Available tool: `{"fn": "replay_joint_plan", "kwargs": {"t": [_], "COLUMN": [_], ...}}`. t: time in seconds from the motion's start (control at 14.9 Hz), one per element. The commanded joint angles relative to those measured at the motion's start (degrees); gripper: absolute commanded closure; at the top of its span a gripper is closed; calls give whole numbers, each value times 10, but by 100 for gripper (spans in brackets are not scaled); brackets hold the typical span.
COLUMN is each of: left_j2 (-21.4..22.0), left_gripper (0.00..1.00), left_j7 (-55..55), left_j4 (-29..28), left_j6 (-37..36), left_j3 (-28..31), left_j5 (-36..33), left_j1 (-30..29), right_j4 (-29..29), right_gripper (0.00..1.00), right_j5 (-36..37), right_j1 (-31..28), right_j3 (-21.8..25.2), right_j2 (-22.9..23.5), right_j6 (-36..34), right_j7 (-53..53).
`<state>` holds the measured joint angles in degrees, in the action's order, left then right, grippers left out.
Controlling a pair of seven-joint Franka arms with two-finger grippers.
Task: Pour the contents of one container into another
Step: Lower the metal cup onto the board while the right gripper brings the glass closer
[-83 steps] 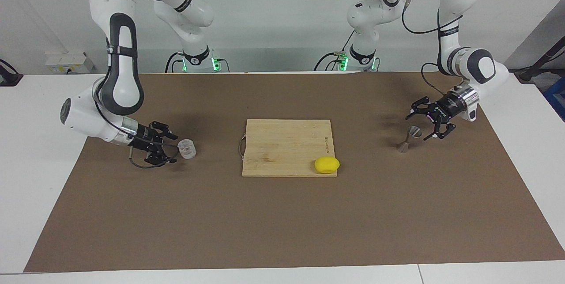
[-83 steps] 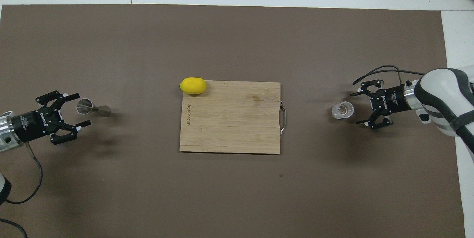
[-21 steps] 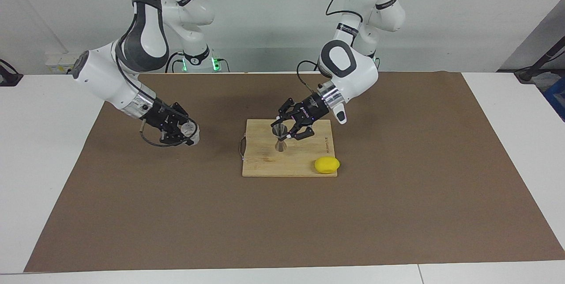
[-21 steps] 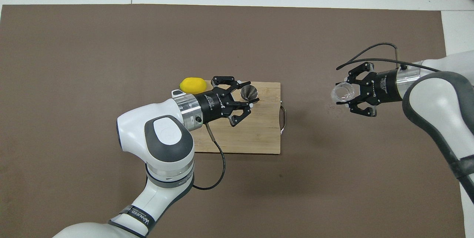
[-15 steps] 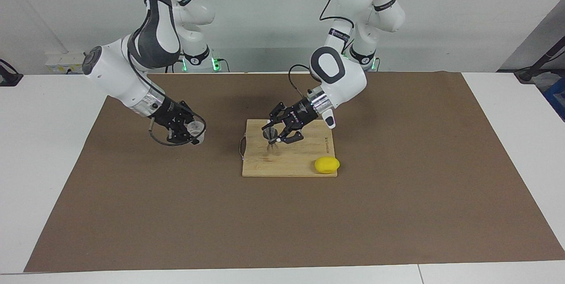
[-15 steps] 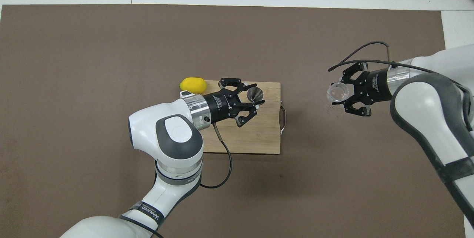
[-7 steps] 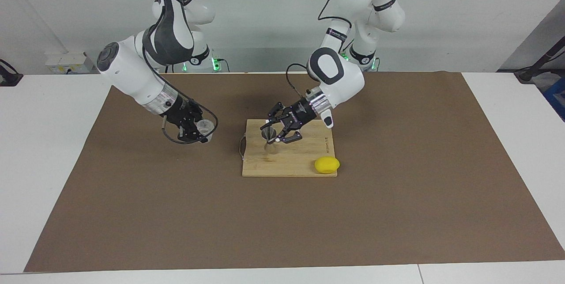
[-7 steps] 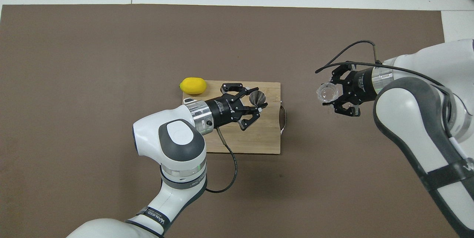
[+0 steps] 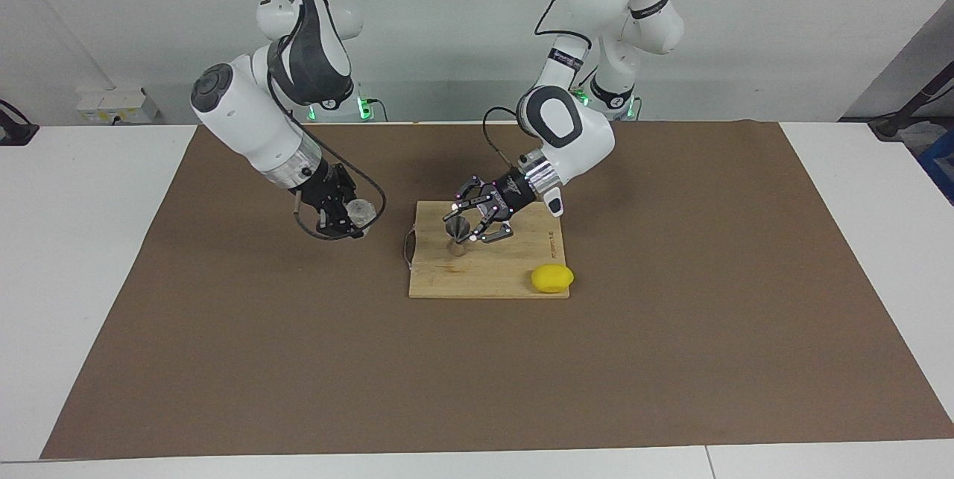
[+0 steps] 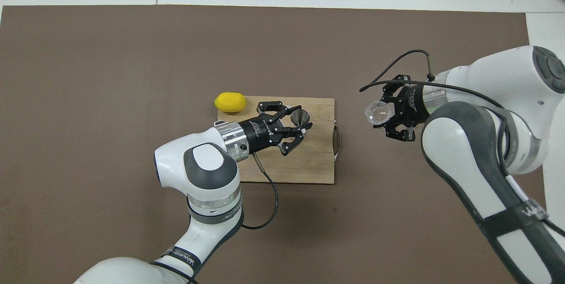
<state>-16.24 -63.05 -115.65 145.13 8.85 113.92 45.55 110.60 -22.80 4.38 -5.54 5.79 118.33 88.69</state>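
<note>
The metal jigger [image 9: 457, 229] stands upright on the wooden cutting board [image 9: 514, 259], near the board's handle end. My left gripper [image 9: 461, 231] is shut on the jigger, with a finger on each side of it; the jigger also shows in the overhead view [image 10: 300, 117] between the left gripper's [image 10: 296, 119] fingers. My right gripper [image 9: 355, 217] is shut on the small clear cup [image 9: 361, 210] and holds it in the air over the brown mat, beside the board's handle end. The cup [image 10: 374, 113] and the right gripper [image 10: 379, 115] also show in the overhead view.
A yellow lemon [image 9: 552, 278] lies at the board's corner farthest from the robots, toward the left arm's end; it also shows in the overhead view [image 10: 230, 102]. The board [image 10: 309, 160] has a metal handle [image 10: 338, 142] toward the right arm's end. A brown mat [image 9: 671, 360] covers the table.
The left gripper took the jigger from the left arm's end onto the board. The right gripper took up the clear cup and has moved it steadily toward the board.
</note>
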Motion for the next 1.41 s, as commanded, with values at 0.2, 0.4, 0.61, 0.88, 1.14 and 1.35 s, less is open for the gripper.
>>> {"fn": "replay_joint_plan", "kwargs": {"t": [0.2,0.4,0.61,0.88,1.14,1.35], "left_j2": [0,-4,-5,-4,-2,3], "left_gripper": [100,100,100,32,0,0], "left_j7": [73,73,74,73,73,76], "left_j4": [-5,-6,-11,-14,-18,-18], "left_j6": [-20,-20,-20,-21,-30,-46], "left_j3": [3,3,3,3,3,3], "left_j5": [14,14,13,12,11,4], "left_j1": [5,5,5,4,2,0], "right_j4": [-4,-4,-4,-3,-3,-3], "right_gripper": [95,95,95,94,94,93], "right_j5": [23,27,28,33,58,64], "right_j1": [6,19,27,42,60,63], "right_j3": [-3,-3,-2,-2,-3,-3], "right_j2": [-3,-3,-3,-2,-2,-2], "right_j6": [17,30,35,49,59,65], "right_j7": [25,31,47,58,80,88]}}
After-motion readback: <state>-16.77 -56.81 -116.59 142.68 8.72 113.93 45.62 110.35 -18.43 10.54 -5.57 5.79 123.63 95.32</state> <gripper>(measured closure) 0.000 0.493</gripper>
